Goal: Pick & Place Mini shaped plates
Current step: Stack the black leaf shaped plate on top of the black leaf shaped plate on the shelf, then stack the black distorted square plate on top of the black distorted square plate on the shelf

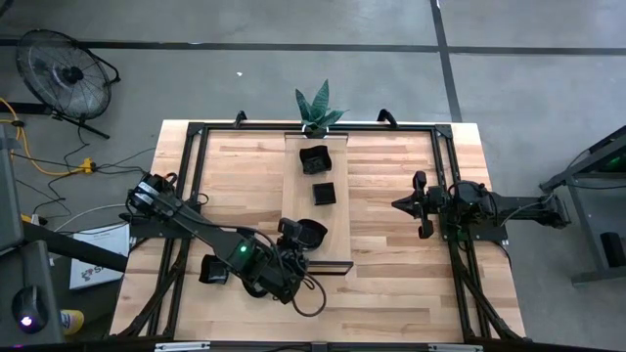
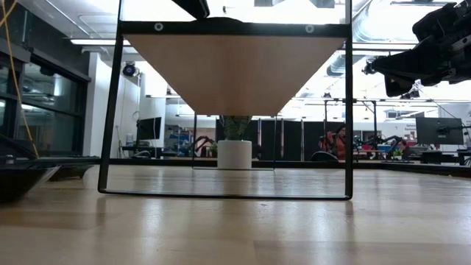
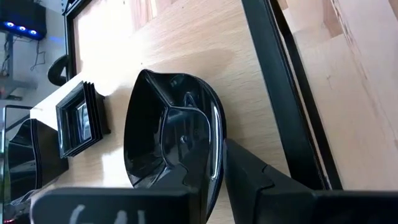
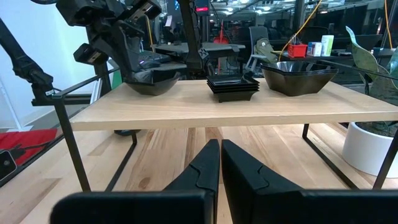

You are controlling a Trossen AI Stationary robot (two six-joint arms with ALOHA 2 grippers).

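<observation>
Left gripper point(image 1: 298, 238) at near end of raised wooden board point(image 1: 293, 186); its fingers point(image 3: 261, 180) pinch the rim of a wavy black plate point(image 3: 171, 134), which sits on the board. Grip looks loose, possibly letting go.

Plate appears rigid, glossy, likely light and slippery; raised rim is the sensible hold.

Also on board: stack of square plates point(image 4: 233, 84), a deeper dish point(image 4: 297, 76).

Right gripper point(image 1: 423, 205) waits over the desk point(image 1: 391, 274), fingers pressed together, empty.

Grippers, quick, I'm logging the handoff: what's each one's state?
Left gripper: fingers around a black plate on the board.
Right gripper: shut, empty.
</observation>
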